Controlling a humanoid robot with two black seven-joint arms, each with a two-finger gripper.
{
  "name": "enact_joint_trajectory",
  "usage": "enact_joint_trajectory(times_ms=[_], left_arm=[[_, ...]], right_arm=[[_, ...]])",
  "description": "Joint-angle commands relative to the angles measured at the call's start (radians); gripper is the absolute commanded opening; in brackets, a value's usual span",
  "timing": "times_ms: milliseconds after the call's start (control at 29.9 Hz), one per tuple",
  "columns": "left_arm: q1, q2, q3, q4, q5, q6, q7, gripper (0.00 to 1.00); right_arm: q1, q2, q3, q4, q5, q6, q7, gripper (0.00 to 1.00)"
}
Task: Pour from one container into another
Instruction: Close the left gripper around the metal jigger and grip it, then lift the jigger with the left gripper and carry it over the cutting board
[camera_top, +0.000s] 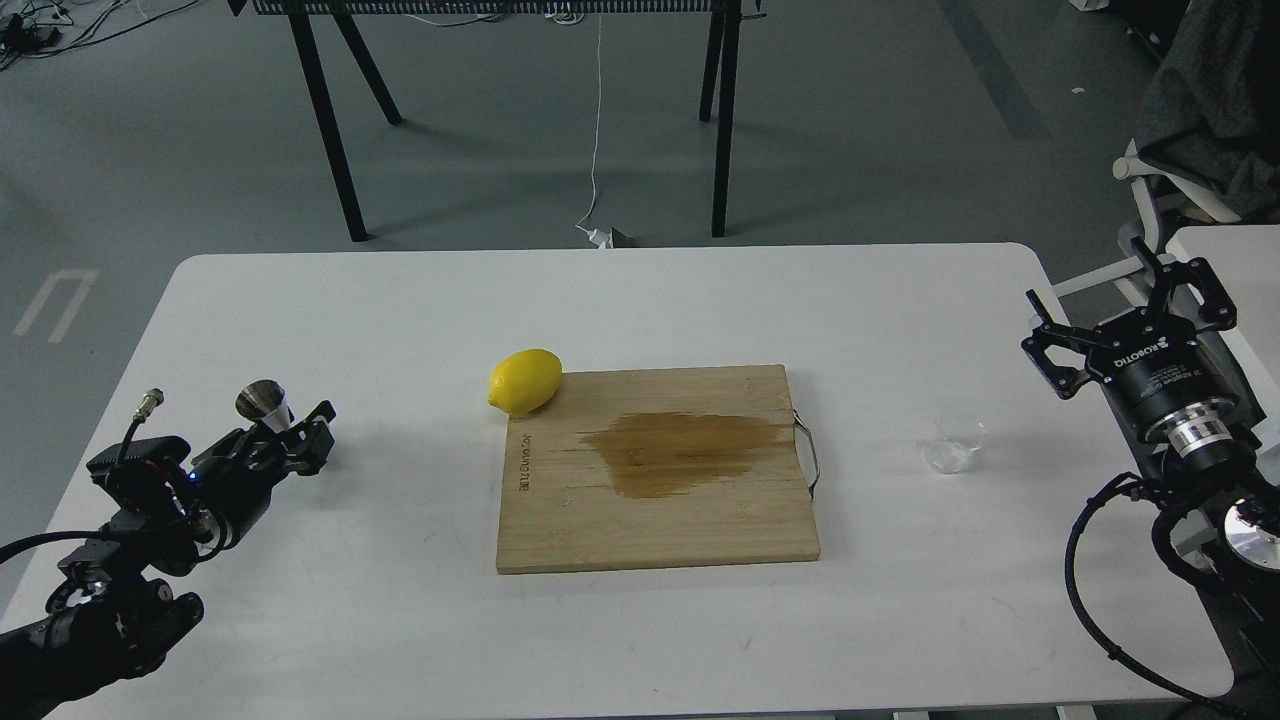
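The steel jigger stands at the table's left, between the fingers of my left gripper. Its lower cone is hidden by the gripper. The jaws are closing on it, with the far fingertip right of the jigger, and I can't tell yet whether they grip it. The small clear glass cup stands upright on the table to the right of the board, and looks empty. My right gripper hovers open past the table's right edge, well apart from the cup.
A wooden cutting board lies mid-table with a dark wet stain and a metal handle on its right side. A lemon rests at its far left corner. A chair and a second table stand at the right.
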Motion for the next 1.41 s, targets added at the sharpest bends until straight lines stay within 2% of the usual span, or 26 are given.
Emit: enact_joint_trajectory(times_ms=[0, 636, 971, 1206, 1373], left_arm=[[0.0, 0.0, 0.0, 0.002, 0.001, 0.001, 0.0, 0.43], [-0.003, 0.002, 0.002, 0.012, 0.001, 0.006, 0.0, 0.09], [-0.03, 0.009, -0.003, 0.006, 0.0, 0.006, 0.0, 0.08], [-0.173, 0.021, 0.011, 0.005, 0.004, -0.005, 0.0, 0.08], [-0.341, 0.02, 0.166, 0.005, 0.003, -0.012, 0.0, 0.08]], right_arm=[[-0.003, 0.0, 0.0, 0.0, 0.0, 0.0, 0.0, 0.99], [-0.003, 0.0, 0.0, 0.0, 0.0, 0.0, 0.0, 0.99], [-0.001, 0.0, 0.0, 0.0, 0.0, 0.0, 0.0, 0.99], [0.009, 0.0, 0.014, 0.0, 0.0, 0.0, 0.0, 0.99], [0.017, -0.001, 0.014, -0.001, 0.0, 0.0, -0.002, 0.99]])
